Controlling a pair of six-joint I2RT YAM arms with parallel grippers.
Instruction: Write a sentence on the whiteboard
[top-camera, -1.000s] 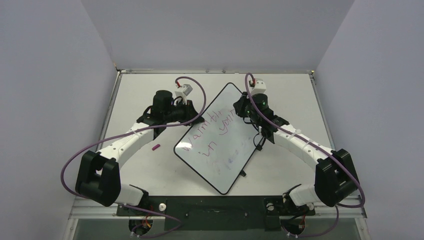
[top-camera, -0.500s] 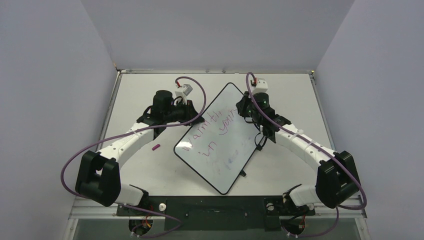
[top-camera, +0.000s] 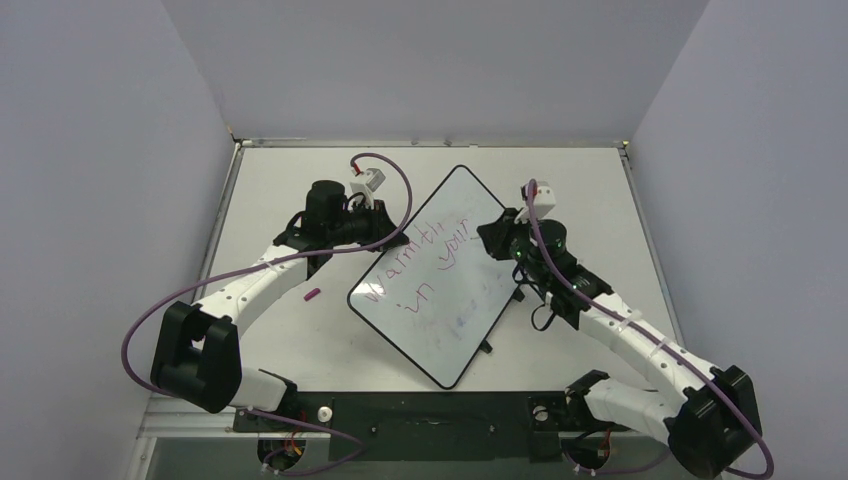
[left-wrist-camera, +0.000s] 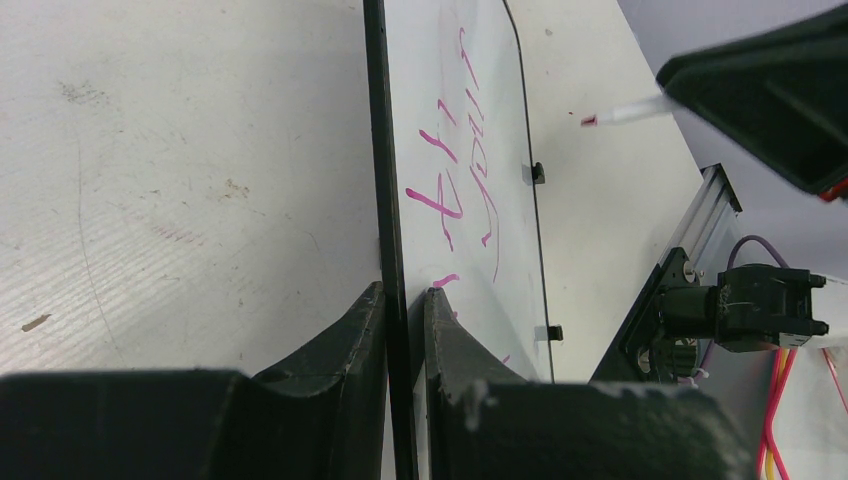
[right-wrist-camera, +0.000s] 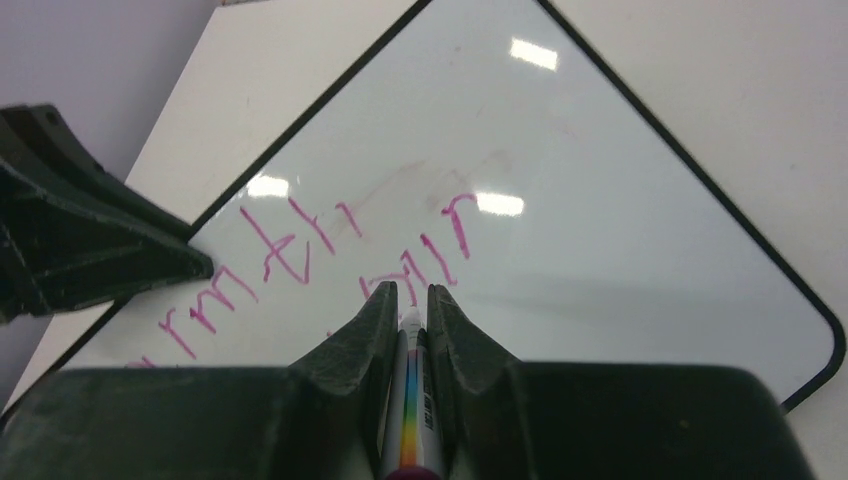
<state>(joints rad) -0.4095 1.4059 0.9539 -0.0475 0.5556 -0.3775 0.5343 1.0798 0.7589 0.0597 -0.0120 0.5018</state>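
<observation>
pink-magenta sentence (top-camera: 428, 262) on white, black-rimmed whiteboard (top-camera: 462, 200); rainbow-banded marker (right-wrist-camera: 412, 445)

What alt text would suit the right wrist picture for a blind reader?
The right tool clamps a rainbow-striped marker between two dark fingers, aimed at a glossy whiteboard bearing pink handwriting. At the left edge, the left tool holds the board's black rim.

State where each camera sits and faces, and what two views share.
Top external: above and behind the robot, looking down on the whiteboard; left arm and right arm show.
Left wrist: low along the board's rim, which the left gripper clamps; the marker tip shows beyond.
Right wrist: above the board, facing the sentence; the right gripper holds the marker.
Both wrist views share the writing and marker.
</observation>
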